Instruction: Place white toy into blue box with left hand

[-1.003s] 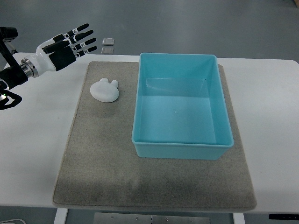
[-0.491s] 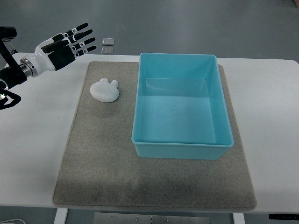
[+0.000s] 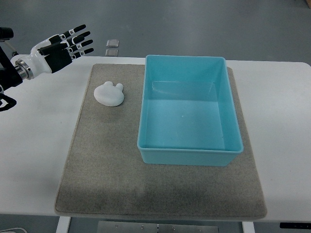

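A white toy (image 3: pixel 109 93) with two small ears lies on the grey mat (image 3: pixel 107 160), just left of the blue box (image 3: pixel 188 150). The box is open-topped and holds nothing. My left hand (image 3: pixel 65 46) hovers at the upper left, over the white table's far corner, up and to the left of the toy and apart from it. Its black-and-white fingers (image 3: pixel 77 35) are spread straight and hold nothing. The right arm is out of view.
The white table (image 3: pixel 282 121) extends beyond the mat on both sides. Two small grey tiles (image 3: pixel 112 46) lie on the floor past the table's far edge. The table's front edge runs along the bottom of the picture.
My left hand has drawn back to the left and slightly up, away from the toy. The toy and box have not moved.
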